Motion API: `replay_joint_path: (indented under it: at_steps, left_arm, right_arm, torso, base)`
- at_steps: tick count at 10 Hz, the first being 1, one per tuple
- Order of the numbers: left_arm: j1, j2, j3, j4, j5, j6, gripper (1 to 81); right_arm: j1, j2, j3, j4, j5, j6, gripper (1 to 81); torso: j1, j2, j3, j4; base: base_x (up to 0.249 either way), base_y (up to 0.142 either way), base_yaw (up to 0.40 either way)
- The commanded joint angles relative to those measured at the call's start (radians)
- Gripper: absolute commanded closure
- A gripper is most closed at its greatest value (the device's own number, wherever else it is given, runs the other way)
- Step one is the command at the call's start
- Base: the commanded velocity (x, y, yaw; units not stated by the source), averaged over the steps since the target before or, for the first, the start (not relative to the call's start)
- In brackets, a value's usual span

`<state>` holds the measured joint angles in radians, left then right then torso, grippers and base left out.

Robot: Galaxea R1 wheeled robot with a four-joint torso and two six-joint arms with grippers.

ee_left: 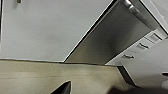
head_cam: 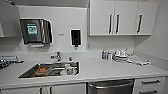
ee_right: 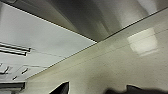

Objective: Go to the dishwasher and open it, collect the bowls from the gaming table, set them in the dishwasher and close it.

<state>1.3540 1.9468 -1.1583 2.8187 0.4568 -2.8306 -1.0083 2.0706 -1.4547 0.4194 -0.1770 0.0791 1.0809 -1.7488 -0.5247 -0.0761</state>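
The dishwasher (head_cam: 111, 88) sits under the white counter just right of centre. Its brushed steel door is shut, with the bar handle (head_cam: 111, 85) across the top. In the left wrist view the steel front (ee_left: 107, 42) and its handle (ee_left: 138, 12) stand close above the beige floor (ee_left: 50, 75). The right wrist view takes in the lower steel front (ee_right: 100, 15) and the floor (ee_right: 112, 62). A dark piece of my left gripper (ee_left: 62, 88) and of my right gripper (ee_right: 61, 88) juts in low over the floor. The bowls and the gaming table are out of view.
A steel sink (head_cam: 30, 72) with an orange item (head_cam: 42, 70) and cups lies left of the dishwasher, behind it a tap (head_cam: 58, 56). Bottles (head_cam: 105, 54) and dishes (head_cam: 121, 56) stand at the counter's back right. Drawers (head_cam: 150, 83) flank the dishwasher's right, white doors (head_cam: 62, 89) its left.
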Motion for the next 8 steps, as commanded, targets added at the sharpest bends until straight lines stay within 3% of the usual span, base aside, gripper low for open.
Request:
replay_joint_path:
  at_steps: [1, 7, 8]
  left_arm:
    - [-0.072, -0.04, 0.061, 0.061, 0.143, -0.049, 1.0]
    - [-0.074, -0.023, 0.081, 0.061, 0.141, -0.049, 1.0]
    - [-0.074, -0.02, 0.083, 0.061, 0.141, -0.049, 1.0]
  right_arm:
    - [0.162, -0.057, 0.04, 0.093, -0.042, 0.001, 1.0]
    - [0.409, -0.094, 0.083, 0.254, -0.134, 0.005, 1.0]
    - [0.459, -0.093, 0.073, 0.269, -0.165, 0.036, 1.0]
  torso:
    - [0.0, 0.0, 0.0, 0.0]
    - [0.0, 0.0, 0.0, 0.0]
    - [0.0, 0.0, 0.0, 0.0]
  base:
    - [0.0, 0.0, 0.0]
    - [0.0, 0.0, 0.0]
    - [0.0, 0.0, 0.0]
